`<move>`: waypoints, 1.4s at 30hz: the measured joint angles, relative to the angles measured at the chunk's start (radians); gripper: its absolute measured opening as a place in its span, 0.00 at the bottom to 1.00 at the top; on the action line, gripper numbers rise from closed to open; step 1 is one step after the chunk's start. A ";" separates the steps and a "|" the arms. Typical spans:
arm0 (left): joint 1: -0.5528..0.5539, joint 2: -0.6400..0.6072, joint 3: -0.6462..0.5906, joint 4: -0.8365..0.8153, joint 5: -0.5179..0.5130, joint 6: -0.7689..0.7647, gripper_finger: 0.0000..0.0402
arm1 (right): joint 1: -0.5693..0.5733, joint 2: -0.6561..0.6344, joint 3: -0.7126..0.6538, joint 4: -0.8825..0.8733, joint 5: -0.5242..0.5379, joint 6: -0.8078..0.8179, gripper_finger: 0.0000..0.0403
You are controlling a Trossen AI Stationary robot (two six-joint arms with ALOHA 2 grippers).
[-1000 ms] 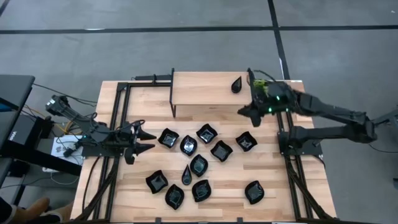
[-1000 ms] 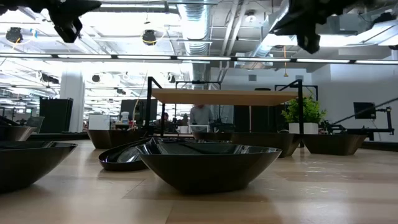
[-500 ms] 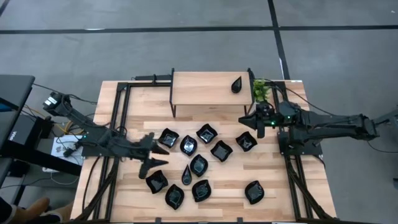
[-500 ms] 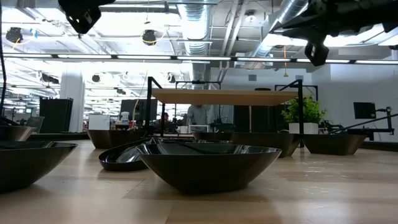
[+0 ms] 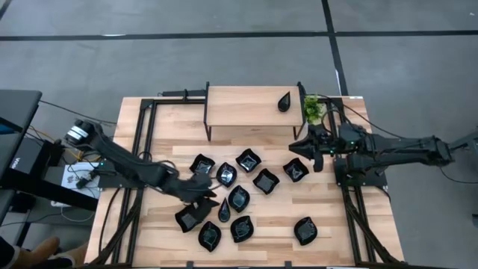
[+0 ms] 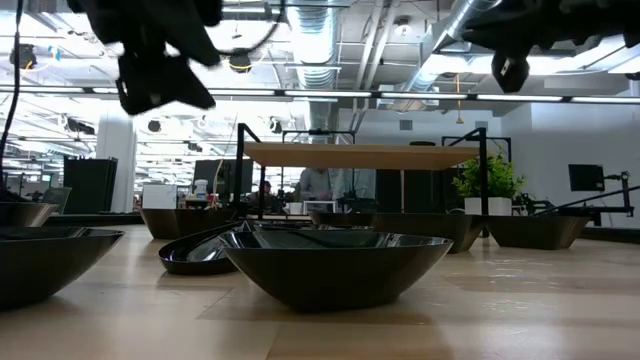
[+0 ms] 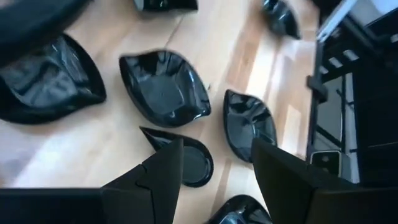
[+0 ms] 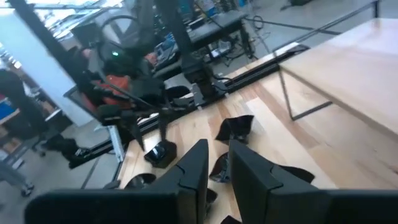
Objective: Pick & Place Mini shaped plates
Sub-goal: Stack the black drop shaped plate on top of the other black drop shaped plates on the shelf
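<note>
Left tool low over plates — fingers spread, right tool raised

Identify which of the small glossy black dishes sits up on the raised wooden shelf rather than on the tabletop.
The glossy black teardrop dish at the raised wooden shelf's right end, beside the small green plant. Every other dish lies on the tabletop below.

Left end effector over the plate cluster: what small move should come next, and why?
Probably lower it straight down. The left end effector hangs open above the teardrop plate, holding nothing, so descending would bring its fingers around that plate's rim. One teardrop plate already sits on the raised shelf.
</note>
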 joint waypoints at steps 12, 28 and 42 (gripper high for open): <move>0.035 0.183 0.028 -0.004 0.060 -0.346 0.48 | 0.090 -0.024 0.000 -0.031 -0.021 0.000 0.15; 0.048 0.106 0.028 0.025 0.019 -0.403 0.48 | 0.103 -0.023 0.000 -0.036 -0.021 -0.001 0.15; 0.083 0.253 0.198 -0.198 0.123 -0.434 0.48 | 0.101 -0.023 0.000 -0.092 -0.021 0.000 0.15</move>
